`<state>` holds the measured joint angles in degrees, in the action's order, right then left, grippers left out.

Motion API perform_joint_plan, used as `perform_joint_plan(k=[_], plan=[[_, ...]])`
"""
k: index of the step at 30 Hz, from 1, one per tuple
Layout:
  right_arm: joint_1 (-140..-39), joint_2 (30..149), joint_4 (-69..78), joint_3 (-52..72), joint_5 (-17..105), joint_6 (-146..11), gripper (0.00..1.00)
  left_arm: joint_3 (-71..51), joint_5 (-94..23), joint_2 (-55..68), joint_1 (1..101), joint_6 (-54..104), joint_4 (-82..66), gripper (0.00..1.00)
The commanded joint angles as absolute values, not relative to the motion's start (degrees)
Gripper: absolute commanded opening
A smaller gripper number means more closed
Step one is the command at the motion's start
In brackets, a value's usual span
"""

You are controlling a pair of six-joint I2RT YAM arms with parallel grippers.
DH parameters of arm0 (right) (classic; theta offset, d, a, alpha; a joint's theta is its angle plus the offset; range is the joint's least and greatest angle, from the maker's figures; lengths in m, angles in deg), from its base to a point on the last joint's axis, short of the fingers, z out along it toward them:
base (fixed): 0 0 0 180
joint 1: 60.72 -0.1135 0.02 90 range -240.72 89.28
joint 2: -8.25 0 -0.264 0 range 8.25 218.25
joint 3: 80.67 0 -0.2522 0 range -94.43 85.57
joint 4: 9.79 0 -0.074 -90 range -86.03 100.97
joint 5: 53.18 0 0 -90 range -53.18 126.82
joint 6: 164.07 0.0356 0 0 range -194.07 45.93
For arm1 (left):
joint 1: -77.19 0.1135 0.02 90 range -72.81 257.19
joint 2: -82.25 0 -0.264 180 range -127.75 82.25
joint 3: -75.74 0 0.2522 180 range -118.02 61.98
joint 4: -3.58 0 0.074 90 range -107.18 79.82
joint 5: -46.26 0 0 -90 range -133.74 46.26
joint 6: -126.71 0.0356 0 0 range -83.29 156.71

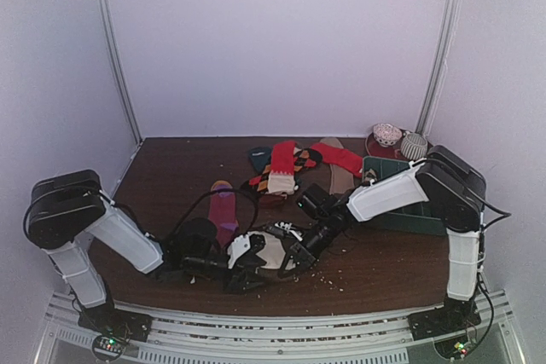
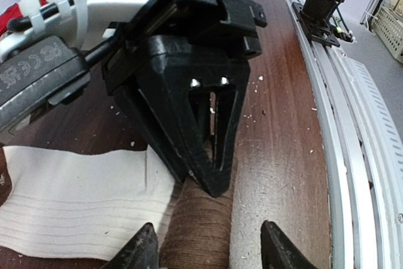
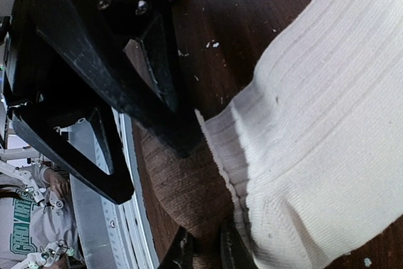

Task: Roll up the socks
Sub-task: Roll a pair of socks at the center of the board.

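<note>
left gripper (image 2: 209, 244); right gripper (image 3: 206, 251) — one brown sock (image 3: 182, 187)

A white ribbed knit sock (image 3: 315, 124) lies flat near the middle of the near edge of the counter (image 1: 171, 176). A brown ribbed knit sock (image 2: 201, 231) is bunched thickly against its cuff. A purple sock with a pink toe (image 1: 223, 210) lies flat just beyond them, left of centre. Red and argyle-patterned socks (image 1: 281, 168) overlap in a loose heap toward the far edge. A pale patterned rolled sock ball (image 1: 386, 134) and a grey striped rolled sock ball (image 1: 414, 145) sit at the far right corner.
</note>
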<state>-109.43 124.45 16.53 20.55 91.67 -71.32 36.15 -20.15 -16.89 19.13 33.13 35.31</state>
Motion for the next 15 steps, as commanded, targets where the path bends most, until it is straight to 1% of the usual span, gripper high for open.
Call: perform_joint_plan(k=[1,4,7,8,11,15], plan=[[-109.8,129.8,28.6,24.2,83.9,-71.3,0.13,34.9,-18.0,-19.6,18.3,31.9,39.6,0.54],[-109.8,129.9,28.7,23.9,84.0,-71.4,0.13,33.9,-17.0,-21.5,18.1,31.4,39.7,0.46],[-109.7,130.0,28.9,23.7,84.1,-71.7,0.14,34.0,-17.0,-22.8,18.0,30.7,40.1,0.45],[-109.7,130.0,28.9,23.7,84.1,-71.7,0.13,34.2,-17.1,-23.0,18.0,30.4,40.5,0.43],[-109.7,130.1,28.7,23.9,84.1,-71.8,0.14,34.8,-17.3,-22.9,18.0,29.6,41.5,0.33],[-109.7,130.1,27.5,24.2,83.9,-71.1,0.14,34.5,-17.0,-23.1,18.0,28.4,41.2,0.17]])
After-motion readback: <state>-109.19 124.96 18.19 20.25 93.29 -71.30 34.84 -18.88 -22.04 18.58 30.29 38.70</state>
